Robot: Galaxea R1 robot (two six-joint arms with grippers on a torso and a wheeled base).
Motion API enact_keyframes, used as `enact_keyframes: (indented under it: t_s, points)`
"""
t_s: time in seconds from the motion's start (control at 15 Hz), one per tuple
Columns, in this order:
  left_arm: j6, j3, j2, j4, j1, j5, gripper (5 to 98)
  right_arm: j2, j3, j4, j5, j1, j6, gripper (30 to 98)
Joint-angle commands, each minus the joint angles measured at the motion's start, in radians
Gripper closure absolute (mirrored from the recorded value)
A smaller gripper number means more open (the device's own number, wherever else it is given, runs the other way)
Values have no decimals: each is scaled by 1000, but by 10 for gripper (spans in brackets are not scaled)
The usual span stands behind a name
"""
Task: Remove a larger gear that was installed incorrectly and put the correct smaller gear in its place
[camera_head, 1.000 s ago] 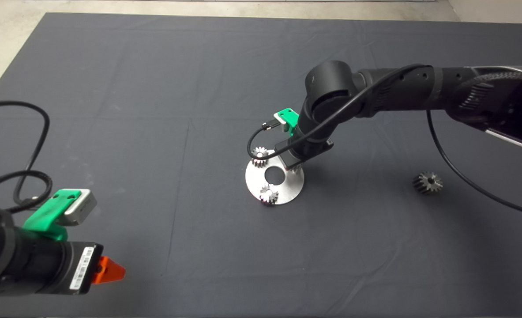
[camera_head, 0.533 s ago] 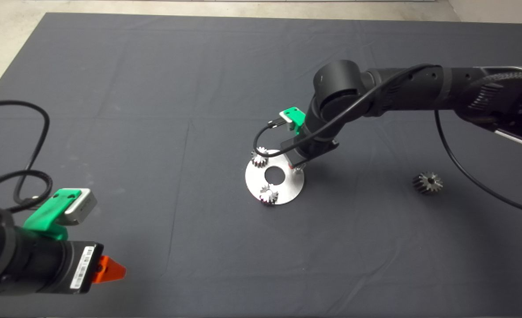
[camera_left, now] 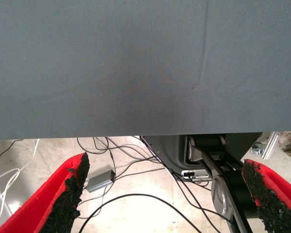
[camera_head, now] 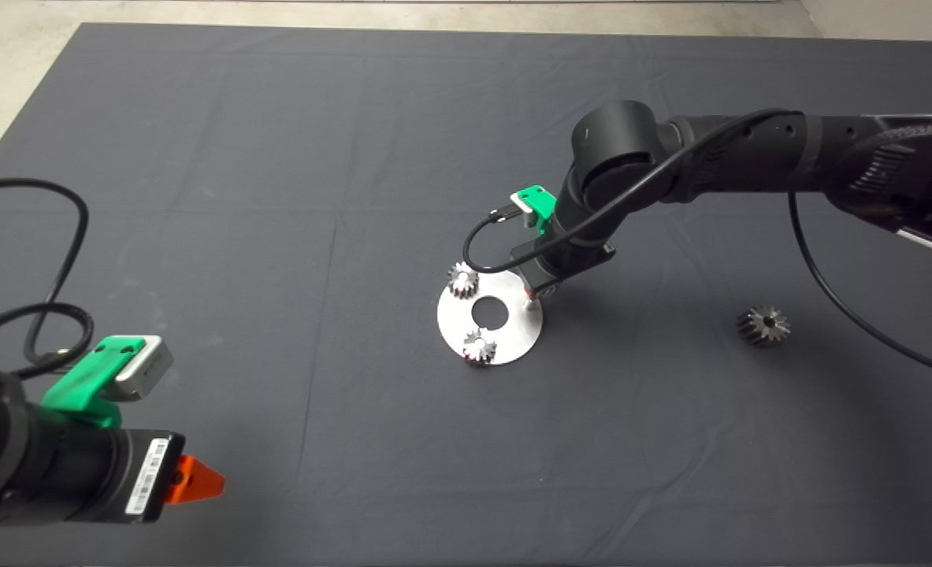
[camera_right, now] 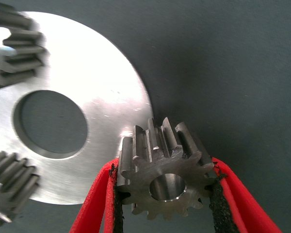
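My right gripper point(camera_right: 166, 167) is shut on the smaller gear point(camera_right: 162, 170), its two red fingers pressing opposite sides of the teeth. It holds the gear at the right rim of the round silver plate point(camera_right: 102, 82). In the head view the right gripper point(camera_head: 530, 298) reaches down to the plate point(camera_head: 513, 331) from the right. Two small gears point(camera_head: 462, 279) point(camera_head: 480, 346) sit on the plate, at its far left and near edge. The larger gear point(camera_head: 763, 325) lies alone on the mat to the right. My left gripper point(camera_head: 194, 482) is parked at the lower left, open.
The plate has a large round hole point(camera_head: 490, 313) in its middle. A black cable point(camera_head: 828, 299) loops down from the right arm above the mat near the larger gear. The left wrist view shows the mat's edge point(camera_left: 145, 131) and cables on the floor beyond.
The right arm's wrist has swung to the right and farther back, while its fingertips stay with the gear at the plate's right rim. The left arm has not moved.
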Motion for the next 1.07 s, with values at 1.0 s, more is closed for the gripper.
enact_keyframes:
  t_s: [1.0]
  points:
    - [-7, 18, -2, 15, 14, 50, 242, 38, -29, 74, -22, 70, 12, 929]
